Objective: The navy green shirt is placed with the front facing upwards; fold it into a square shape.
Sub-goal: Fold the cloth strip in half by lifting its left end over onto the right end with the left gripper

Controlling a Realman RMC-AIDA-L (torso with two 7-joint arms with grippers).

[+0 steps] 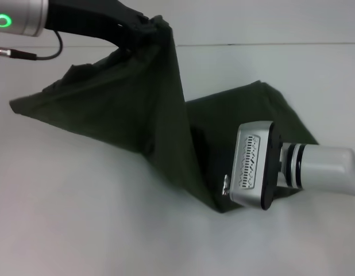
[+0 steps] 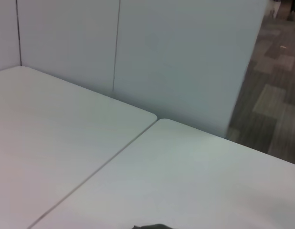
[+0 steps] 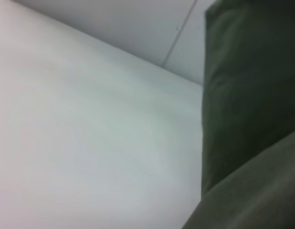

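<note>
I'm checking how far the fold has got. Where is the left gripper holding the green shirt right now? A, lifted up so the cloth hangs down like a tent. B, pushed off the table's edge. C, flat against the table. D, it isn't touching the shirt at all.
A: in the head view the left gripper holds a bunched part of the navy green shirt high, and the cloth drapes down from it to the table.

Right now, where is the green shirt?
In the head view, the green shirt hangs mid-table, one part raised by the left claw, the right claw at its near edge.
</note>
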